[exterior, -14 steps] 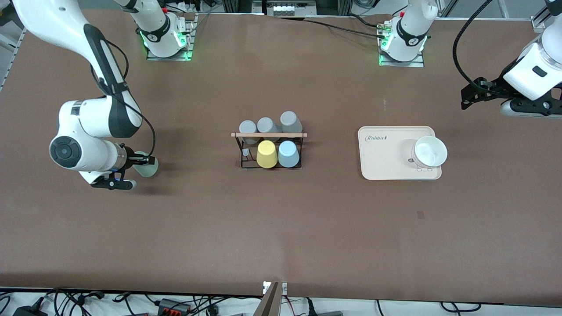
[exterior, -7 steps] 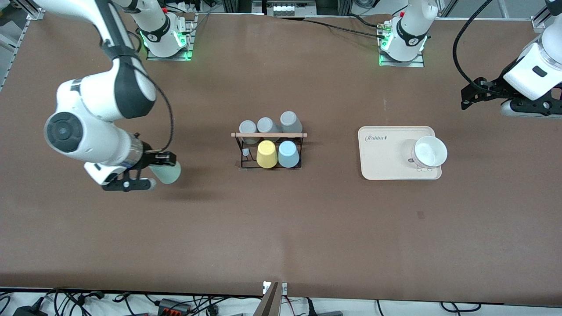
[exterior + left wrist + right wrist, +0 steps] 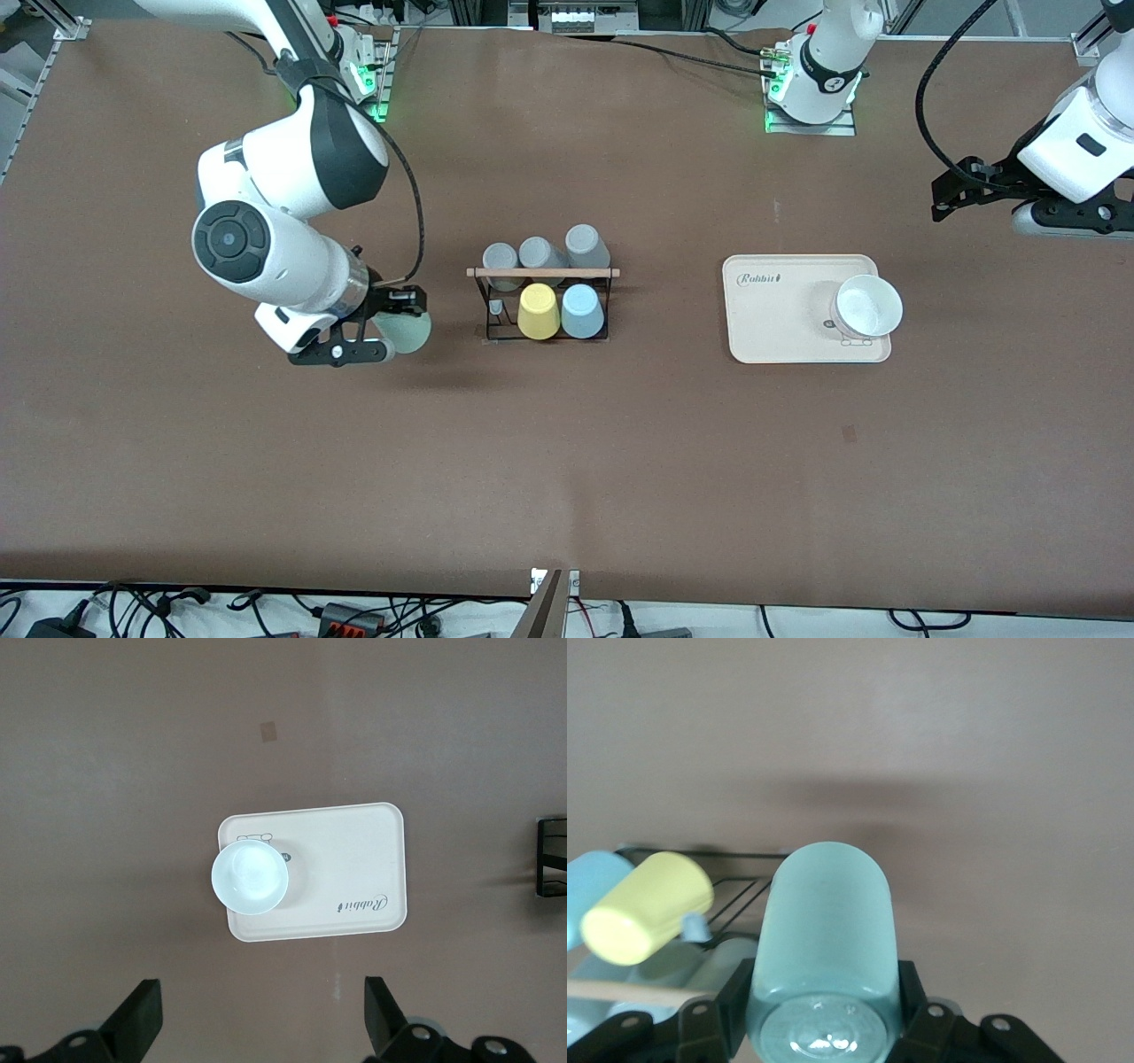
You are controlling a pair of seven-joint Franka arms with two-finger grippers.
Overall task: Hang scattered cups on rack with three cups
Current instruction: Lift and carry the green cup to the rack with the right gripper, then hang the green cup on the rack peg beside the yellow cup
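While its jaws pinch the mint-green cup (image 3: 406,334) at the base end, the right gripper (image 3: 390,328) hangs over the table, toward the right arm's end of it and beside the black wire rack (image 3: 542,306). In the right wrist view the cup (image 3: 824,943) is upside down between the two black fingers (image 3: 917,992), which press against its walls, its mouth end toward the table.

On the rack a light blue cup (image 3: 582,311) and a yellow cup (image 3: 538,312) sit upside down on the row nearer the front camera, with three grey cups (image 3: 540,254) on the row farther from it, under the wooden rod (image 3: 542,273).

Waiting over the table's edge at its own end, the left gripper (image 3: 952,197) has its jaws spread wide with nothing between them; its fingers (image 3: 142,1023) frame bare table near a beige tray (image 3: 780,328) bearing a white bowl (image 3: 868,305).
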